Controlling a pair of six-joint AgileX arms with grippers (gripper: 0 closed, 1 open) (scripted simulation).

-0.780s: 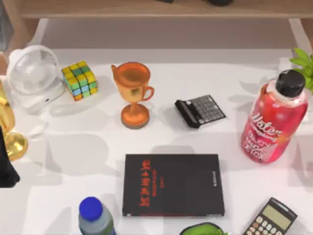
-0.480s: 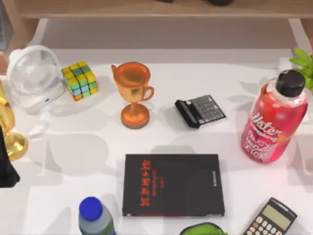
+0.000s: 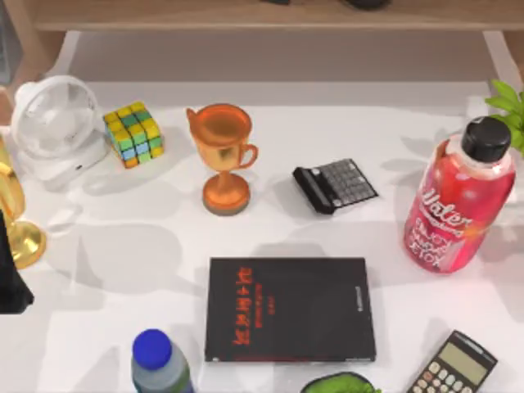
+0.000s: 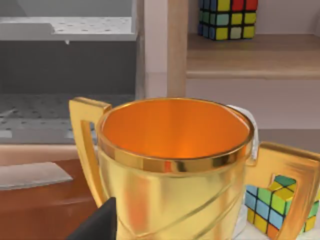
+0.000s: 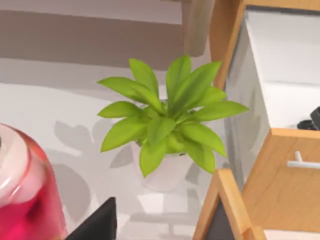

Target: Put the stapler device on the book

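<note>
Bearing red lettering, book [image 3: 290, 309]; bottle [image 3: 458, 206] reading "Water".

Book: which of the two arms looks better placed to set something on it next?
Probably right. The book lies slightly right of centre, as does the small black device behind it. The left arm sits at the left edge, crowded by a gold trophy.

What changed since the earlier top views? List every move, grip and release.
Nothing visibly moved, and nothing was gripped or released. The book, orange trophy, red bottle and fan lie where they were. The left arm stays at the table's left edge.
</note>
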